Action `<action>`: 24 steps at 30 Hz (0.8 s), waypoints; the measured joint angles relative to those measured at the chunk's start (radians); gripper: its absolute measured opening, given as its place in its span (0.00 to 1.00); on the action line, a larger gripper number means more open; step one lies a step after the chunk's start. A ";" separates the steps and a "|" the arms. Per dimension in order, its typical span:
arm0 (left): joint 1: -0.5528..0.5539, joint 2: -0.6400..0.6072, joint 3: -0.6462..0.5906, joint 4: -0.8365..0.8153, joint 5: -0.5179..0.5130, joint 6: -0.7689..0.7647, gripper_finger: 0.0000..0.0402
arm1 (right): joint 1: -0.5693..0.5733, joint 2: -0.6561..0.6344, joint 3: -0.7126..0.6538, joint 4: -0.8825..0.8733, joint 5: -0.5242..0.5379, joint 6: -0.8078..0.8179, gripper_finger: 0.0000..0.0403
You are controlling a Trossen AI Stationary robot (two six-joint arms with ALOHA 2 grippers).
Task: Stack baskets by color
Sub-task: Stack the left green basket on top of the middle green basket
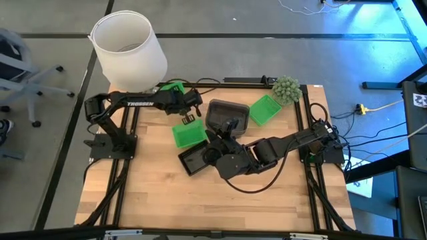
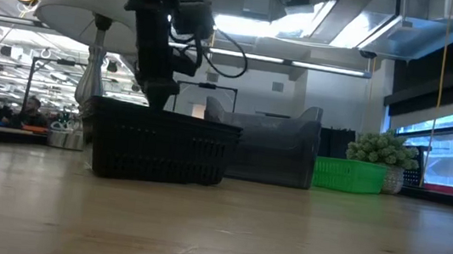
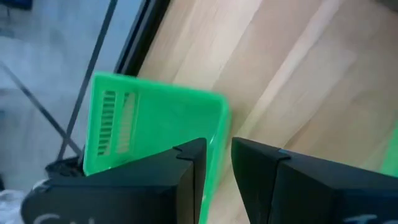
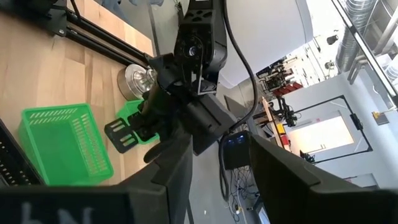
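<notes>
A green basket (image 1: 189, 133) stands on the table left of centre. My left gripper (image 1: 189, 117) hangs part open just beyond its far wall. In the left wrist view the green basket at the far edge lies right ahead of the fingers (image 3: 186, 168), with its rim showing in the gap. A second green basket (image 1: 175, 87) sits at the far edge behind the left arm, and a third (image 1: 265, 109) at the far right. A grey basket (image 1: 228, 113) and a black basket (image 1: 195, 160) stand mid-table. My right gripper (image 4: 221, 155) is open and empty, held high over the grey basket.
A white lampshade (image 1: 128, 47) overhangs the far left corner. A small round green plant (image 1: 285, 89) stands at the far right. The right arm (image 1: 267, 150) lies across the table's middle. Bare wood (image 1: 200, 203) fills the near half.
</notes>
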 joint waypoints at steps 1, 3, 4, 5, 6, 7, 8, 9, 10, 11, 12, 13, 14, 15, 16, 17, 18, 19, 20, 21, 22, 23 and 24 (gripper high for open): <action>0.008 0.000 0.000 -0.005 0.002 0.000 0.17 | -0.003 0.000 0.000 0.000 0.000 0.000 0.40; 0.024 0.000 0.000 0.000 0.020 0.000 0.17 | -0.008 0.000 0.000 0.000 0.000 0.000 0.40; 0.031 0.000 0.000 -0.001 0.040 0.000 0.17 | -0.010 0.000 0.000 0.000 0.000 0.000 0.40; 0.039 0.000 0.000 -0.002 0.067 0.006 0.17 | -0.012 0.000 0.000 0.000 0.000 0.000 0.40; 0.046 0.000 0.000 -0.002 0.089 0.016 0.17 | -0.014 0.000 0.000 0.000 0.000 0.000 0.40; 0.053 0.000 0.000 -0.001 0.106 0.028 0.17 | -0.015 0.000 0.000 0.000 0.000 0.000 0.40; 0.059 0.000 0.000 -0.001 0.118 0.035 0.17 | -0.017 0.000 0.000 0.000 0.000 0.000 0.40; 0.063 0.000 0.000 -0.001 0.126 0.041 0.17 | -0.019 0.000 0.000 0.000 0.000 -0.001 0.40; 0.068 0.000 0.000 -0.001 0.130 0.046 0.17 | -0.021 0.000 0.000 0.000 0.000 -0.001 0.40; 0.072 0.000 0.000 -0.001 0.135 0.050 0.17 | -0.023 0.000 0.000 0.000 0.000 -0.002 0.40; 0.078 0.000 0.000 -0.001 0.139 0.050 0.17 | -0.025 0.000 0.000 0.000 0.000 -0.003 0.40; 0.083 0.000 0.000 -0.002 0.139 0.050 0.17 | -0.027 0.000 0.000 0.000 -0.001 -0.004 0.40; 0.088 0.000 0.000 -0.001 0.141 0.049 0.17 | -0.028 0.000 0.000 0.000 -0.001 -0.005 0.40; 0.093 0.000 0.000 -0.001 0.153 0.049 0.17 | -0.030 0.000 0.000 0.000 -0.001 -0.006 0.40; 0.096 0.000 0.000 -0.001 0.172 0.050 0.17 | -0.031 0.000 0.000 0.000 -0.001 -0.008 0.40; 0.101 0.000 0.000 -0.001 0.189 0.054 0.17 | -0.031 0.000 0.000 0.000 -0.002 -0.007 0.40; 0.105 0.000 0.000 -0.001 0.196 0.057 0.17 | -0.031 0.000 0.000 0.000 -0.002 -0.008 0.40; 0.109 0.000 0.000 -0.001 0.197 0.056 0.17 | -0.031 0.000 0.000 0.000 -0.002 -0.008 0.40; 0.113 0.000 0.000 -0.001 0.199 0.055 0.17 | -0.031 0.000 0.000 0.000 -0.002 -0.008 0.40; 0.116 0.000 0.000 -0.001 0.201 0.052 0.17 | -0.031 0.000 0.000 0.000 -0.003 -0.008 0.40; 0.118 0.000 0.000 -0.001 0.201 0.052 0.17 | -0.031 0.000 0.000 -0.001 -0.003 -0.008 0.40; 0.118 0.002 0.000 -0.001 0.200 0.052 0.17 | -0.031 0.000 0.000 -0.001 -0.003 -0.008 0.40; 0.118 0.004 0.000 -0.001 0.199 0.052 0.17 | -0.031 0.000 0.000 -0.001 -0.003 -0.008 0.40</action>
